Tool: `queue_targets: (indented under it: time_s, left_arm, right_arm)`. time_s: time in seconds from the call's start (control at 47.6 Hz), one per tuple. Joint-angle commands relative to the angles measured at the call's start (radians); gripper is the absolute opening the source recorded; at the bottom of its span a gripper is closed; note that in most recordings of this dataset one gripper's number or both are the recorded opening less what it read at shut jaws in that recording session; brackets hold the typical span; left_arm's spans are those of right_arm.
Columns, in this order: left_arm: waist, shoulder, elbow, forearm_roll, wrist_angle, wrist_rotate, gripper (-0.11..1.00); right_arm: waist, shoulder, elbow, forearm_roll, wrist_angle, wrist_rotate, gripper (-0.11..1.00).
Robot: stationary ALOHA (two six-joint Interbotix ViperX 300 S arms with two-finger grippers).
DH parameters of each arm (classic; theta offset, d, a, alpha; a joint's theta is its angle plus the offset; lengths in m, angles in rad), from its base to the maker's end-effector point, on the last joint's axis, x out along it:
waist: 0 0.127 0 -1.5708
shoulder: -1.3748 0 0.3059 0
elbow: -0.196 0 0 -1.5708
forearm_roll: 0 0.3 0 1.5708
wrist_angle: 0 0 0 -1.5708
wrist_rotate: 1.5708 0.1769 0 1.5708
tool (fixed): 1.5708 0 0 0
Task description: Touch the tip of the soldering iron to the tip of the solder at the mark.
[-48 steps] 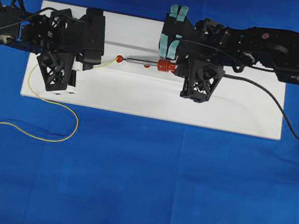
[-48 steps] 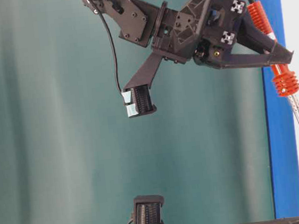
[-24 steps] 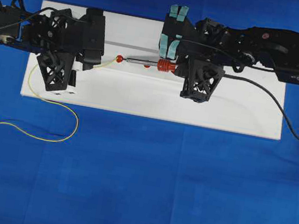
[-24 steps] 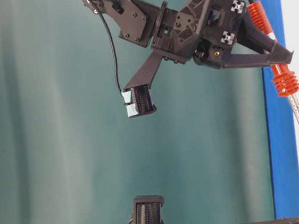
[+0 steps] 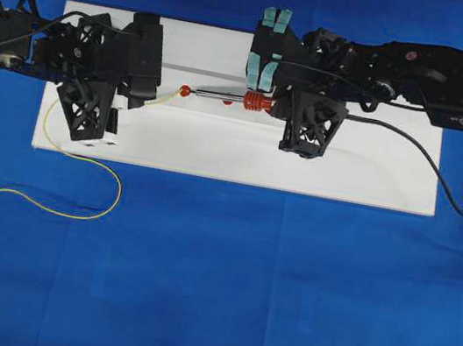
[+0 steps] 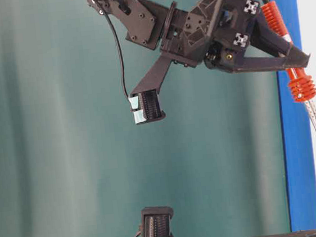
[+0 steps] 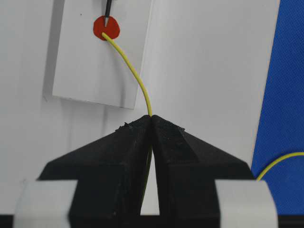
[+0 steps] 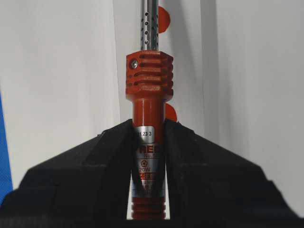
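Solder [image 7: 135,76] comes out from between the fingers of the left gripper [image 7: 151,118], which is clenched on it, and its free end lies on the red mark [image 7: 106,27] on a small white plate [image 7: 80,71]. The left wrist view shows this best: the dark tip of the soldering iron [image 7: 108,9] comes down from above onto the same mark, right at the solder's end, though I cannot tell if the two really touch.

The overhead view shows less detail there, only the mark [image 5: 185,91] and the silver shaft of the iron [image 5: 226,97] lying level, pointing left. But it shows the rest of the solder [image 5: 50,196], which runs off the white board [image 5: 216,157] and curls in a loose loop over the blue cloth [image 5: 237,298].

The right wrist view shows the right gripper [image 8: 148,137] closed tight on the red-orange handle [image 8: 148,109], with two more red dots partly hidden behind the iron. The table-level view shows the iron [image 6: 309,108] slanting toward the board.

A black cord [image 5: 420,160] goes from the iron's back to the right edge.
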Motion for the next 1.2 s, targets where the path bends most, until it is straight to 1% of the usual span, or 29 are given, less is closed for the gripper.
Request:
queue_targets:
  time_s: [0.0, 0.294, 0.483, 0.651, 0.883, 0.988, 1.177]
  left_arm:
    - [0.000, -0.011, -0.015, 0.002, -0.003, 0.002, 0.02]
    - [-0.002, -0.034, -0.014, 0.002, 0.009, 0.006, 0.02]
    - [-0.006, -0.114, 0.000, 0.002, 0.055, 0.003, 0.02]
    - [-0.018, -0.178, 0.028, 0.002, 0.055, 0.000, 0.02]
    - [-0.020, -0.181, 0.032, 0.002, 0.052, 0.002, 0.02]
    - [-0.018, -0.178, 0.032, 0.002, 0.052, 0.000, 0.02]
    - [-0.018, -0.178, 0.031, 0.002, 0.051, 0.000, 0.02]
  right_arm:
    - [0.002, -0.011, -0.025, -0.002, -0.005, -0.002, 0.06]
    - [0.002, -0.011, -0.023, -0.002, -0.006, 0.000, 0.06]
    - [0.002, -0.012, -0.020, -0.002, -0.006, 0.000, 0.06]
    - [0.002, -0.011, -0.018, -0.002, -0.006, -0.002, 0.06]
    - [0.002, -0.023, -0.015, -0.002, -0.006, 0.000, 0.06]
    - [0.002, -0.061, 0.006, -0.002, -0.008, 0.000, 0.06]
    - [-0.002, -0.172, 0.095, -0.002, -0.008, 0.003, 0.06]
